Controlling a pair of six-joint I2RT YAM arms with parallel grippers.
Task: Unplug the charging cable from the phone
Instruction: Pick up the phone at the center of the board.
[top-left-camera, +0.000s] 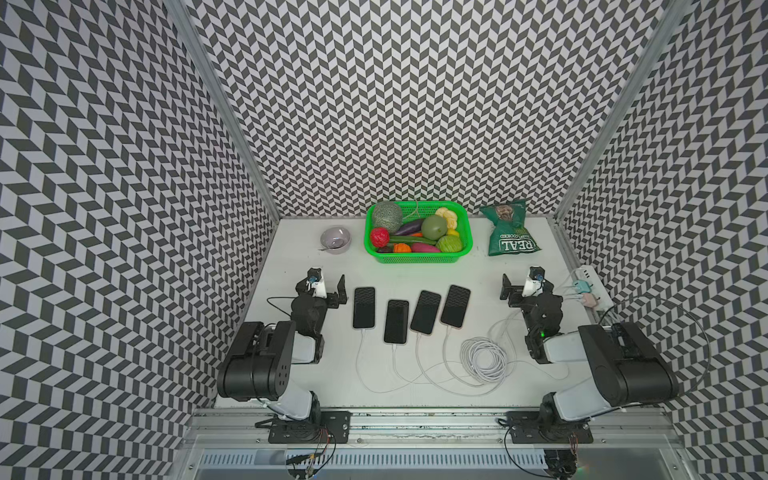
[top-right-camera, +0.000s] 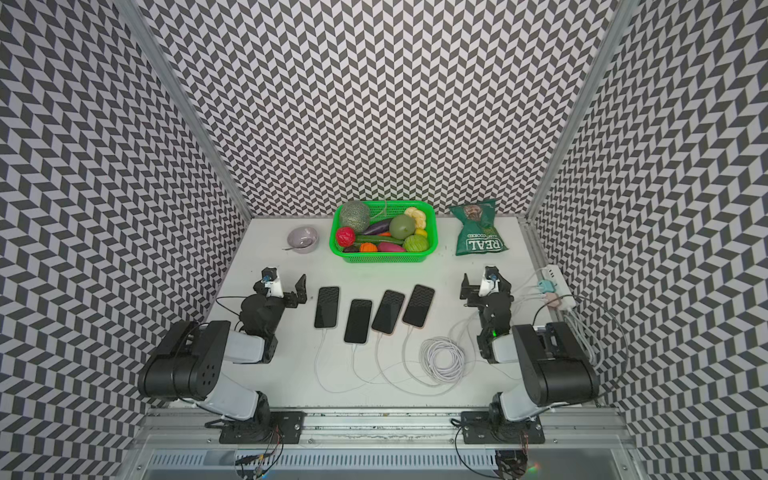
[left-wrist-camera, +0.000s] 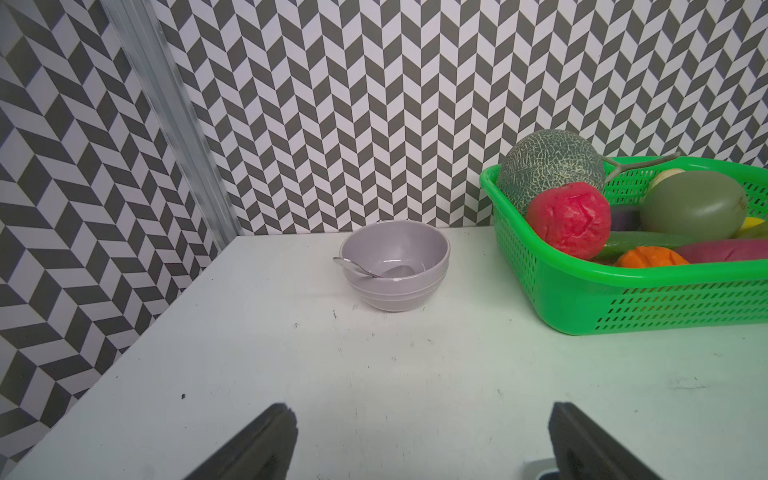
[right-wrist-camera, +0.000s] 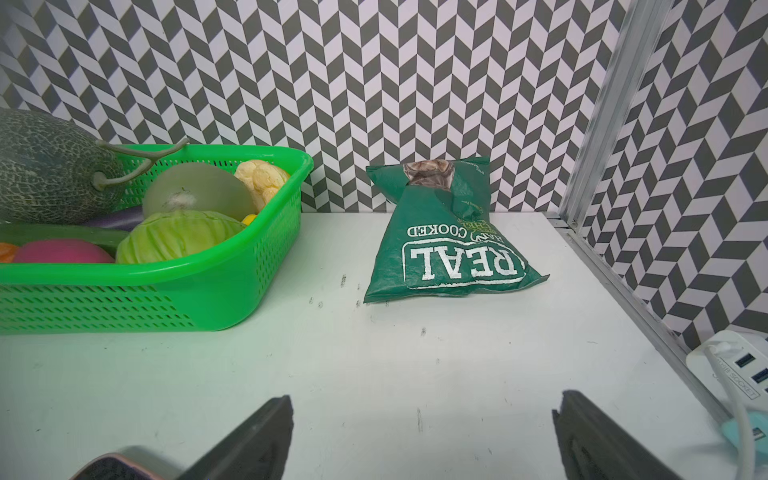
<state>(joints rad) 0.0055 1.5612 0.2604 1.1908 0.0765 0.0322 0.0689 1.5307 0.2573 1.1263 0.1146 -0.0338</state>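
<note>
Top views showed nothing unplugged yet: four phones (top-left-camera: 425, 311) lay between the left gripper (top-left-camera: 321, 283) and right gripper (top-left-camera: 527, 286), beside their wide-spread, empty fingers (left-wrist-camera: 266, 444), each charging cable (top-left-camera: 360, 353) apparently plugged in.

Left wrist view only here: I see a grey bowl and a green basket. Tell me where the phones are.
Observer: Four flat black phones lie in a row between the arms. The leftmost phone is beside the left gripper.
Operator: Report which are plugged in.
Observer: All four. A white charging cable leaves each phone's near end.
Operator: Give me the right gripper.
Observer: The right gripper is open and empty, beside the rightmost phone.
</note>
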